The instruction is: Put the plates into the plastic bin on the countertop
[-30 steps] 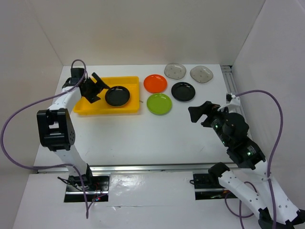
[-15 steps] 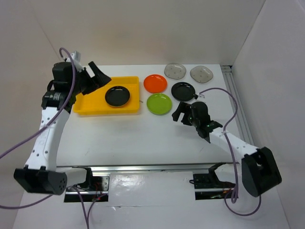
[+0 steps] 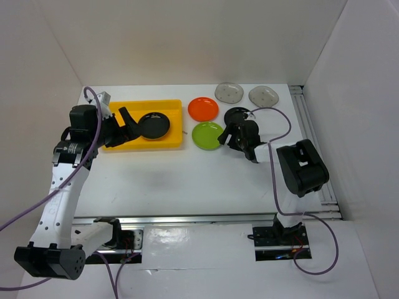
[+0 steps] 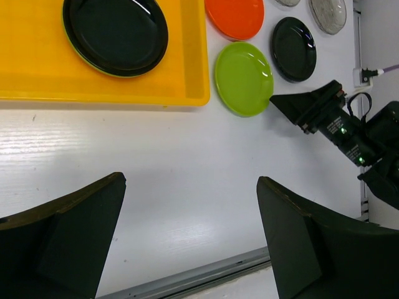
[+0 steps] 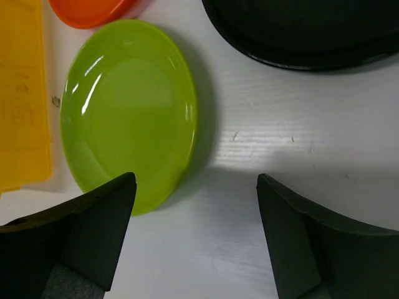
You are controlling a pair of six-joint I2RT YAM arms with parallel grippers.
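Observation:
The yellow plastic bin (image 3: 118, 142) sits at the back left of the white countertop (image 3: 187, 180) and holds a black plate (image 3: 154, 125); a lime edge shows under that plate in the left wrist view (image 4: 115, 34). On the countertop lie an orange plate (image 3: 203, 109), a lime green plate (image 3: 206, 136), a second black plate (image 3: 240, 115) and two smoky-grey plates (image 3: 229, 92) (image 3: 264, 96). My left gripper (image 3: 131, 124) is open and empty, held high by the bin. My right gripper (image 3: 230, 134) is open and empty, low over the table beside the green plate's (image 5: 128, 112) right edge.
White walls close in the left, back and right. A metal rail (image 3: 187, 218) runs along the front edge. The right arm's cable (image 3: 274, 115) loops over the table near the black plate. The bin's (image 4: 37, 68) wall stands just left of the green plate (image 4: 243, 78).
My right gripper has swung left and down, arriving between the green and black plates. My left arm has drawn back and its gripper has shifted over the bin's left part.

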